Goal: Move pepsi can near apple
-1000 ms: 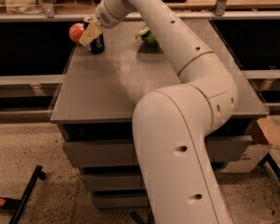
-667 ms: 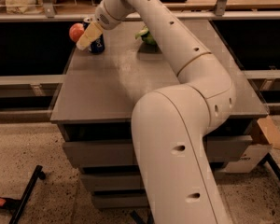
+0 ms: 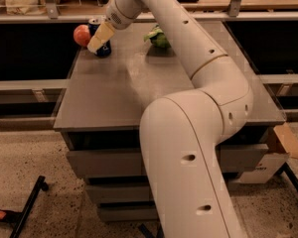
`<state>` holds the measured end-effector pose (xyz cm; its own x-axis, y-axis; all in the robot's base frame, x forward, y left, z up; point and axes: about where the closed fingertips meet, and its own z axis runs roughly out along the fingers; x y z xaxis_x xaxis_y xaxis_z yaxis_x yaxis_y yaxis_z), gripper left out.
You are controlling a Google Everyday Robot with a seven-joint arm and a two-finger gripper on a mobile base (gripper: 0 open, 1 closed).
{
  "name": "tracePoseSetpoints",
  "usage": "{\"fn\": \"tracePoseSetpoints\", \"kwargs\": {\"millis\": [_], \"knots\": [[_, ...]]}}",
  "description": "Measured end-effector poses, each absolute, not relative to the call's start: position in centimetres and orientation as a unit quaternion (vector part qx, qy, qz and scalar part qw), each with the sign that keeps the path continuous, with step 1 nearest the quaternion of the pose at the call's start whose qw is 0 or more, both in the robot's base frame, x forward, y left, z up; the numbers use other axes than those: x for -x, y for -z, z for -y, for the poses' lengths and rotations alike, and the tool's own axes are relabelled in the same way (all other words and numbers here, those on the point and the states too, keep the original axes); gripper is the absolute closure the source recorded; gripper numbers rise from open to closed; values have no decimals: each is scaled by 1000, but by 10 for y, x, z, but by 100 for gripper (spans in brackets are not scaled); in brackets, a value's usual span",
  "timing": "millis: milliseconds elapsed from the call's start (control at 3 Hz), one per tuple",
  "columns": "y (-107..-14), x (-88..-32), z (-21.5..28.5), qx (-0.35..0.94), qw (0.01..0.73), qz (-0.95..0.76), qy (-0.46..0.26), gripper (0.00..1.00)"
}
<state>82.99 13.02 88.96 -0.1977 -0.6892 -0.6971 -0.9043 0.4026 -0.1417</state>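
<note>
The pepsi can [image 3: 104, 47], dark blue with a silver top, stands at the far left corner of the grey table [image 3: 114, 93]. The apple [image 3: 81, 35], round and orange-red, sits right beside the can on its left, touching or almost touching it. My gripper [image 3: 100, 36] is at the can, its cream-coloured end lying across the can's front and hiding the can's middle. The arm reaches to it from the near right, over the table.
A green crinkled bag [image 3: 158, 36] lies at the table's far middle, right of the can. A shelf rail [image 3: 268, 15] runs behind the table. A cardboard box [image 3: 283, 148] stands on the floor at the right, and a black stand leg [image 3: 25, 209] lies at the lower left.
My gripper has shifted slightly to the right at the can, and the can's silver top still shows. The can and the apple stay in place.
</note>
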Motion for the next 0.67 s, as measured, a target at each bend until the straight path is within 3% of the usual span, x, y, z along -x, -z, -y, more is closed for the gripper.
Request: {"fn": "tracePoseSetpoints", "kwargs": {"millis": [667], "knots": [[-922, -830, -72, 520, 355, -769, -110, 0]]}}
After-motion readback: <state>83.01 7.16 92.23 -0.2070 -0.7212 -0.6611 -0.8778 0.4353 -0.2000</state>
